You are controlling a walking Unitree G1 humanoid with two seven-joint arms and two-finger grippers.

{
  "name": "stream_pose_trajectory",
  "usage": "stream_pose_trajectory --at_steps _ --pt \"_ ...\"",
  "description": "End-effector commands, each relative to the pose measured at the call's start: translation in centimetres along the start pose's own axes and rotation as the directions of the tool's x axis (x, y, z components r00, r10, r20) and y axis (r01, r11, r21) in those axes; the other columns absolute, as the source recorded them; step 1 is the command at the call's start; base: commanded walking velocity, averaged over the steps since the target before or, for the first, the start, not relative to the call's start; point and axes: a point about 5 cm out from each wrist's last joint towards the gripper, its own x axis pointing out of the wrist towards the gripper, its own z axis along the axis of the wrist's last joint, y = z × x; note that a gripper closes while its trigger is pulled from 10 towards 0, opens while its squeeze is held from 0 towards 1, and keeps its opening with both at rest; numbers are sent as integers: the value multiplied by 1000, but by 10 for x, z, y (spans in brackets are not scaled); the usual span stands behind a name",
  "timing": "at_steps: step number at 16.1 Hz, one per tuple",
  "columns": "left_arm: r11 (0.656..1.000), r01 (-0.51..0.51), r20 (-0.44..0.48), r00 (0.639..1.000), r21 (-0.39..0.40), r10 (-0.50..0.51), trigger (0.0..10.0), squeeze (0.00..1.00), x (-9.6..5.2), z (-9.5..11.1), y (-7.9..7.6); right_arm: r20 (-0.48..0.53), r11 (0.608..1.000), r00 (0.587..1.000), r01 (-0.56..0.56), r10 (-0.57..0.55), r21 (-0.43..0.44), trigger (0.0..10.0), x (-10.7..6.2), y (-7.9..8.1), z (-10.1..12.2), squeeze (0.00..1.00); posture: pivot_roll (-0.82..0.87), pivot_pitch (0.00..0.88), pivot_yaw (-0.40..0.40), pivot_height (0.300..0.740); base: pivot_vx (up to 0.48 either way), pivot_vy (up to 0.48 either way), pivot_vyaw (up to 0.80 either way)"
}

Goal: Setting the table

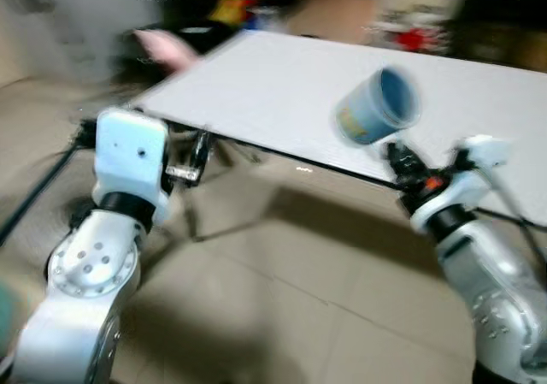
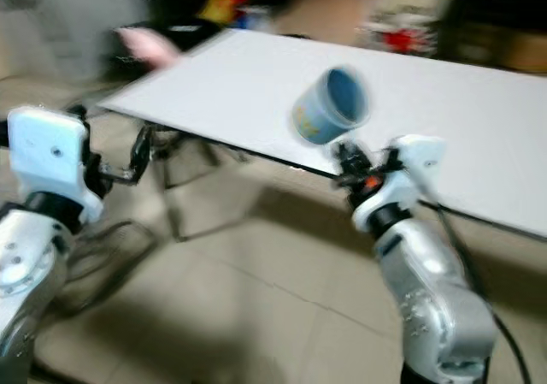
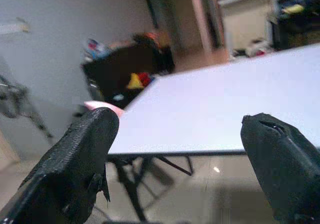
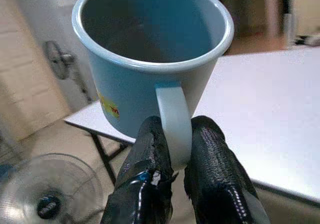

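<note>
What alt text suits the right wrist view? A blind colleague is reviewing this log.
The right gripper has its jaws shut on the handle of a blue mug, open mouth toward the camera. A white table lies beyond it.

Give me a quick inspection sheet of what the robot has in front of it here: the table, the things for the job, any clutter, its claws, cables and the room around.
Surface: white table, its top bare; dark folding legs beneath.
Job's things: blue mug, empty, with a yellow print on its side, held tilted in the air at the table's near edge.
Clutter: something pink at the table's far left corner, too blurred to name.
Grippers: right gripper pinches the mug's handle; left gripper open, holding nothing, raised before the table's edge.
Cables: dark cables on the floor at the left.
Surroundings: beige tiled floor; a fan on the floor; dark, cluttered furniture behind the table.
</note>
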Motion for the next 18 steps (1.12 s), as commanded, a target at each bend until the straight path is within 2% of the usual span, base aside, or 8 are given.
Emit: stream_pose_trajectory --at_steps 1,2,5,8,9,10,13,18 --pt "1000 -10 -8 1000 -17 10 10000 0 0 -6 -1 -9 1000 1000 15 -15 -24 10000 0 1 -1 0 -61 0 61 740 0 0 -550" --pt "997 -42 -32 999 -65 40 10000 0 1 -13 2 -57 998 998 31 -34 -48 10000 3 2 -10 0 -61 0 61 740 0 0 0" --pt "990 -87 -84 993 -115 78 10000 0 0 -27 6 -117 995 991 55 -65 -86 10000 8 3 -27 0 -65 0 61 740 0 0 0" --pt "987 -112 -154 984 -118 93 10000 0 -10 -52 7 -111 995 991 61 -70 -81 10000 18 5 -36 0 -63 0 50 740 0 0 0" --pt "985 -114 -157 983 -130 93 10000 0 -12 -54 7 -110 996 992 57 -65 -75 10000 19 7 -37 0 -63 0 49 740 0 0 0" --pt "986 -112 -162 982 -120 92 10000 0 -14 -55 9 -122 992 992 25 -40 -124 10000 21 10 -42 0 -63 0 47 740 247 0 0" --pt "987 -107 -157 984 -119 88 10000 0 -14 -55 11 -102 983 994 12 -31 -183 10000 26 13 -42 0 -57 0 41 740 257 0 0" --pt "985 -123 -114 987 -121 110 10000 0 -11 -48 18 -44 988 999 -31 25 -149 10000 30 21 -36 0 -55 0 37 740 329 0 0"
